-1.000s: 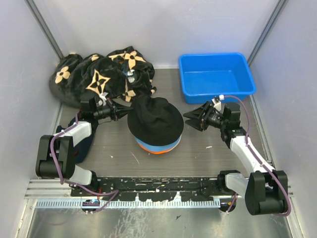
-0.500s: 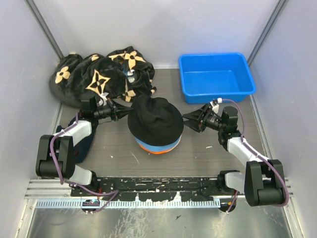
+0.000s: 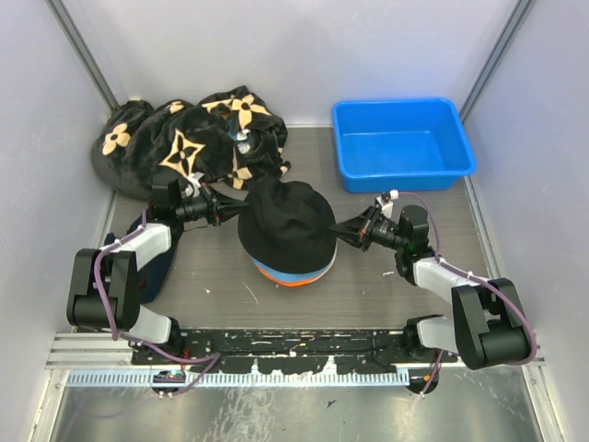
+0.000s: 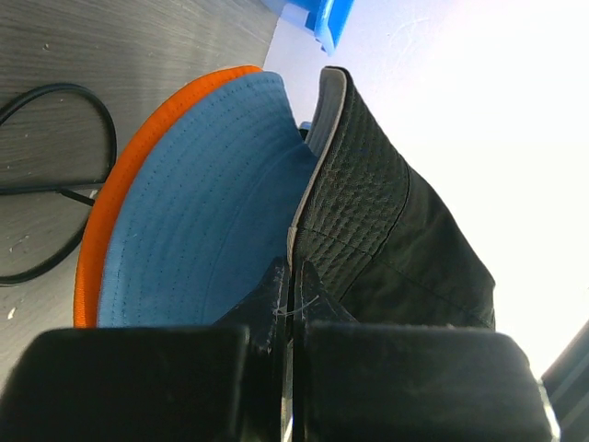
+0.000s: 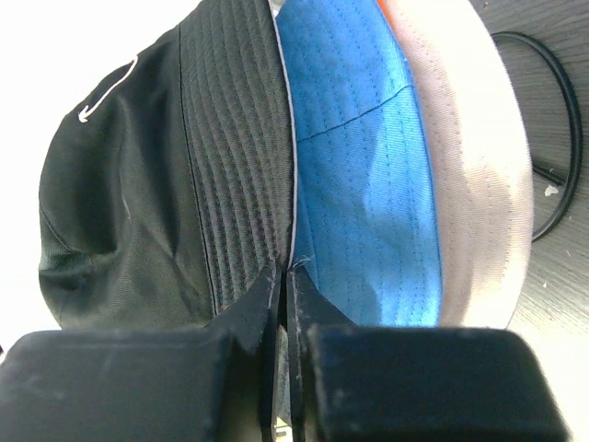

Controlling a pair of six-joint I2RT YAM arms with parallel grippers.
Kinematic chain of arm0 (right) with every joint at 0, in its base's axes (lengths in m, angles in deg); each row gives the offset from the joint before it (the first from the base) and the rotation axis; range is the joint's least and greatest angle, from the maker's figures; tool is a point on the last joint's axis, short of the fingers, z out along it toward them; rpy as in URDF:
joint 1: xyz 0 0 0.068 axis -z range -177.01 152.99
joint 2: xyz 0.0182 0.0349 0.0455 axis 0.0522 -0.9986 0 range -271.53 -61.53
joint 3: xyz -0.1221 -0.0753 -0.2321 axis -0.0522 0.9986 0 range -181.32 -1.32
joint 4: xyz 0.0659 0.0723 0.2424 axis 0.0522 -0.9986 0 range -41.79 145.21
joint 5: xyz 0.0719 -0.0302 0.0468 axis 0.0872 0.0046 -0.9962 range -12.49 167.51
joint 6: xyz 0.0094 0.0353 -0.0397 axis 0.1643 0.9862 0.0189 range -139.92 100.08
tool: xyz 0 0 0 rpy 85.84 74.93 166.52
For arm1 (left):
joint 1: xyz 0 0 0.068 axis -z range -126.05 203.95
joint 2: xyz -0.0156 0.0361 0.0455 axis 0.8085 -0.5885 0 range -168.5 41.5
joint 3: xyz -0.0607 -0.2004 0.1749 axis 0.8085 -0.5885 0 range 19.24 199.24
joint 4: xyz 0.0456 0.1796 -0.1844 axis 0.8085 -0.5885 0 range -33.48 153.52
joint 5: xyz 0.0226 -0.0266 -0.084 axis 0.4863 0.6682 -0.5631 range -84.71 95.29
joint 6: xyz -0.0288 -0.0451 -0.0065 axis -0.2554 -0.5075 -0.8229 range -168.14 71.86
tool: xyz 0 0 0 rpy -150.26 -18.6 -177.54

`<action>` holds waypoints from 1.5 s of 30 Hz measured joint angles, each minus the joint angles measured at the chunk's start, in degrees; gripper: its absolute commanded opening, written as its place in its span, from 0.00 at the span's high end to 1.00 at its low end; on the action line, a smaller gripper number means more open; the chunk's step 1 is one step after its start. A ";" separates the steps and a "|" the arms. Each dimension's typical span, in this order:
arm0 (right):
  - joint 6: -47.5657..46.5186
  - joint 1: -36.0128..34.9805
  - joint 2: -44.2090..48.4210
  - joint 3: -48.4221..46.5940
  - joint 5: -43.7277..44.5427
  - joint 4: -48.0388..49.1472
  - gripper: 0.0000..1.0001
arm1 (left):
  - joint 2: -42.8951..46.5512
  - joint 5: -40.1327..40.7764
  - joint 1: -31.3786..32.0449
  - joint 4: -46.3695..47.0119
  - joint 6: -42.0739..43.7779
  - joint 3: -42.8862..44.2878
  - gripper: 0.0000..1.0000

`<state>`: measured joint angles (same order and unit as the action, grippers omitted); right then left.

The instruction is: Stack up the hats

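Note:
The hats form one pile in the middle of the table, with the black hat (image 3: 287, 230) on top and blue and orange brims (image 3: 290, 274) showing beneath it. My left gripper (image 3: 235, 210) is shut on the black hat's left brim edge. My right gripper (image 3: 339, 235) is shut on its right brim edge. In the left wrist view the gripper (image 4: 293, 276) pinches the black brim (image 4: 359, 212) above the blue hat (image 4: 202, 212) and the orange hat (image 4: 106, 212). In the right wrist view the gripper (image 5: 285, 276) pinches the black brim (image 5: 239, 166) beside the blue hat (image 5: 359, 184) and the beige hat (image 5: 479, 166).
A blue bin (image 3: 402, 143) stands at the back right. A black cloth with tan flower motifs (image 3: 184, 138) is heaped at the back left. A dark navy garment (image 3: 158, 265) lies under the left arm. A black cable (image 5: 552, 138) loops on the table by the hats.
My right gripper has moved left to the black hat's brim and gone from open to shut on it. The left gripper has kept its hold.

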<state>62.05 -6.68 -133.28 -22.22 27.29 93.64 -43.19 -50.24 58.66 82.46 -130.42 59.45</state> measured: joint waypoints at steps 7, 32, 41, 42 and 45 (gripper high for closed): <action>-4.46 3.26 2.14 0.00 -0.26 -5.14 0.99 | -0.13 -0.74 0.00 -0.79 2.93 -0.98 1.00; -36.74 5.01 -0.39 -8.55 1.38 -35.04 0.99 | -9.51 -5.49 0.11 -4.61 17.27 -6.49 1.00; -42.56 4.59 -0.42 -10.40 2.58 -39.85 0.99 | -10.91 -7.54 -0.44 -3.54 18.62 -6.78 1.00; -42.77 4.57 -0.42 -10.51 2.60 -40.02 0.99 | -10.88 -7.63 -0.46 -3.41 18.62 -6.78 0.99; -43.43 4.35 -0.37 -11.21 2.97 -41.31 0.95 | -10.34 -7.54 -0.50 -3.39 18.62 -6.80 0.92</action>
<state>18.62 -2.33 -133.65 -33.43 30.26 52.34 -53.52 -57.78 58.16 79.07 -111.80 52.65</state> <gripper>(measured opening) 0.084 0.029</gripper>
